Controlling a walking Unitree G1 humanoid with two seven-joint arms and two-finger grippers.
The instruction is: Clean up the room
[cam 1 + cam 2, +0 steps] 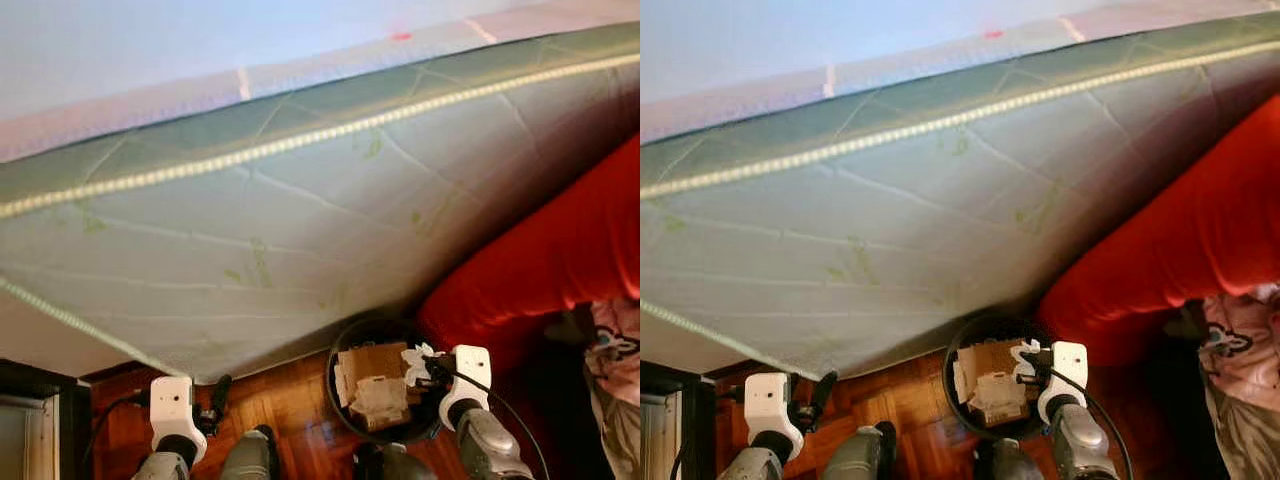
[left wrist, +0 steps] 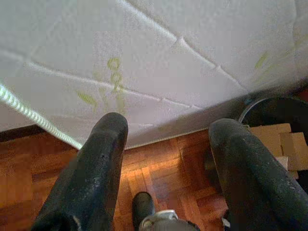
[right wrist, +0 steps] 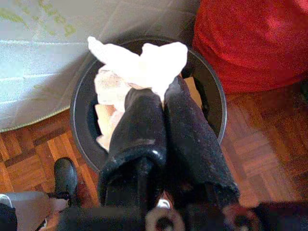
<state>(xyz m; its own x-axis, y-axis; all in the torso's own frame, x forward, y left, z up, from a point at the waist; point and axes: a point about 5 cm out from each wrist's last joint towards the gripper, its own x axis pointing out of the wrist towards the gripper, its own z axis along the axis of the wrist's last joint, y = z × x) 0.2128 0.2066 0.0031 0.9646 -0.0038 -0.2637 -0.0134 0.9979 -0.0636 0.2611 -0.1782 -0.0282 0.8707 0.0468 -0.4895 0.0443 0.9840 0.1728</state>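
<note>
At the far left a dark piece of furniture (image 1: 35,395) is showing at the edge of the parquet floor (image 1: 290,405). The left gripper (image 2: 166,159) is hanging low over that floor, just in front of the bed's edge, and its two black fingers (image 2: 96,168) are standing spread apart with nothing between them. Above and behind it the mattress (image 1: 300,230), pale green with a quilted leaf pattern and a corded seam, is stretching across most of the scene, with a light blue sheet (image 1: 150,50) lying along its top.

To the right of the left gripper, a round black bin (image 3: 211,91) is sitting on the floor, touching or nearly touching the mattress side and just beside a red cover (image 1: 560,250). Pieces of cardboard (image 1: 372,375) are lying inside it. The right gripper (image 3: 161,96) is hovering over the bin's opening, its fingers pressed together and pinching a crumpled white tissue (image 3: 144,60), which is sticking out beyond the fingertips above the cardboard. At the far right a pink patterned fabric (image 1: 612,350) is lying beside the red cover.
</note>
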